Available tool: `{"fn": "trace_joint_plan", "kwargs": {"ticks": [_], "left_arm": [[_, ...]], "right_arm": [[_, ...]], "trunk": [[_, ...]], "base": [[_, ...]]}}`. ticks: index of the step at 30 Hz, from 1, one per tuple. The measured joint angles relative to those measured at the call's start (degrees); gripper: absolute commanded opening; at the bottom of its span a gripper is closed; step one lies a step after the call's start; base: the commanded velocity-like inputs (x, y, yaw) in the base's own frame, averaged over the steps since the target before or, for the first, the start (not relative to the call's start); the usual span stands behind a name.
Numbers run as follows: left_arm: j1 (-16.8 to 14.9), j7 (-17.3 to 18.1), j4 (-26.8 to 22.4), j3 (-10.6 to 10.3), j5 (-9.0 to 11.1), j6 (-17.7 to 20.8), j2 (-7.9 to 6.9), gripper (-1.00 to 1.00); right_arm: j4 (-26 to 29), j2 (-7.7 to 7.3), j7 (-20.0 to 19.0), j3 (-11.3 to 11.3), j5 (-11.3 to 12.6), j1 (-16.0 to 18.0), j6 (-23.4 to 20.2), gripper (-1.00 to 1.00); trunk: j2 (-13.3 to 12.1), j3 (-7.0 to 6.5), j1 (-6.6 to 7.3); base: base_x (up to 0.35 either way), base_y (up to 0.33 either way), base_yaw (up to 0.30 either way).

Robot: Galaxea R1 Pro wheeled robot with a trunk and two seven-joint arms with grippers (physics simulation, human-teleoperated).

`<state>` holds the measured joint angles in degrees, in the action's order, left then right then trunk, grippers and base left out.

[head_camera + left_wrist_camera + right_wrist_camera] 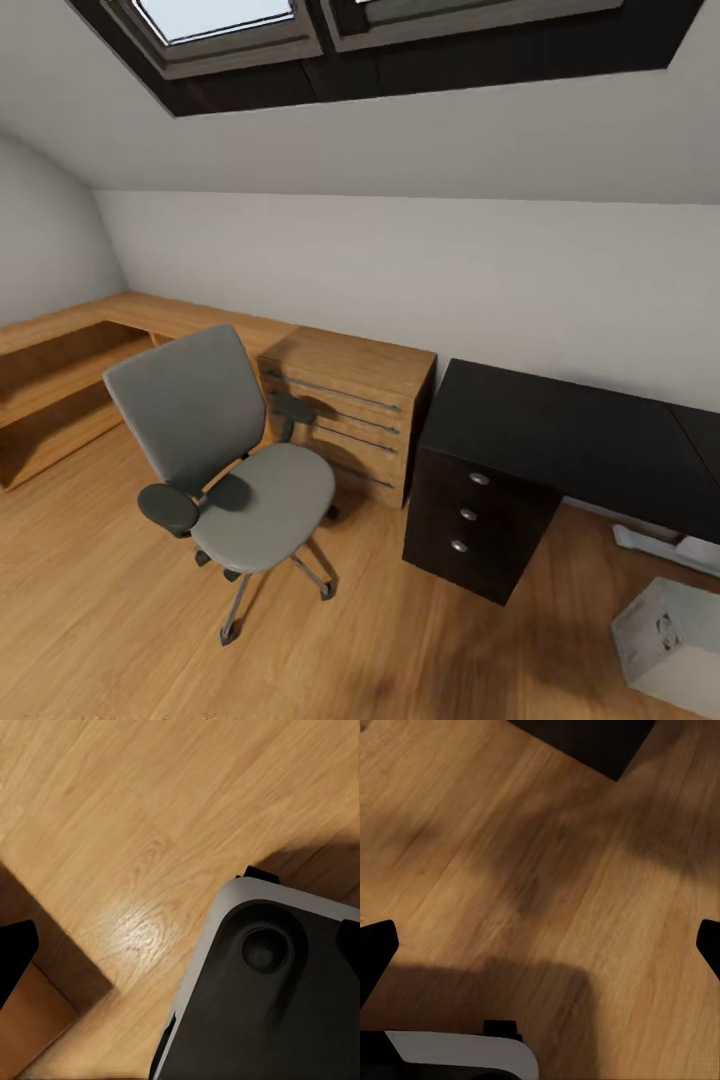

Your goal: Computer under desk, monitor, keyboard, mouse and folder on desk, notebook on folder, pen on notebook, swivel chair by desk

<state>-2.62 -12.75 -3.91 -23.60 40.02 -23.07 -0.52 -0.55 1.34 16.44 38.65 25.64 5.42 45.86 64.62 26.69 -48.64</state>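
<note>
Ahead and left of us stands the swivel chair (235,470), well apart from the desk (570,430), while both our grippers' jaws stand open, empty, pointing floorward.

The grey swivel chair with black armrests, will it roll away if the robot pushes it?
Probably: the grey swivel chair with black armrests stands on small castors on the smooth wooden floor. It may also spin. Its tall backrest suggests a high push could tip it.
</note>
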Motion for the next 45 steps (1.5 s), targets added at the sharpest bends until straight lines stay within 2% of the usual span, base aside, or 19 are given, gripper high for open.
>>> {"fn": "trace_joint_plan", "kwargs": {"ticks": [17, 27, 45], "left_arm": [[0.0, 0.0, 0.0, -0.05, 0.01, 0.09, 0.0, 1.0], [0.0, 0.03, 0.0, -0.08, 0.0, 0.09, 0.0, 1.0], [0.0, 0.04, 0.0, -0.13, 0.0, 0.12, 0.0, 1.0]], "right_arm": [[0.08, -0.15, 0.01, -0.24, 0.25, 0.0, 0.01, 1.0], [0.08, -0.22, 0.0, -0.22, 1.99, 0.0, 0.01, 1.0], [0.09, -0.22, 0.09, -0.3, 2.17, 0.0, -0.08, 1.0]], "trunk": [[0.0, 0.0, 0.0], [0.0, 0.0, 0.0], [0.0, 0.0, 0.0]], "base": [[0.0, 0.0, 0.277], [0.0, 0.0, 0.279], [0.0, 0.0, 0.279]]}}
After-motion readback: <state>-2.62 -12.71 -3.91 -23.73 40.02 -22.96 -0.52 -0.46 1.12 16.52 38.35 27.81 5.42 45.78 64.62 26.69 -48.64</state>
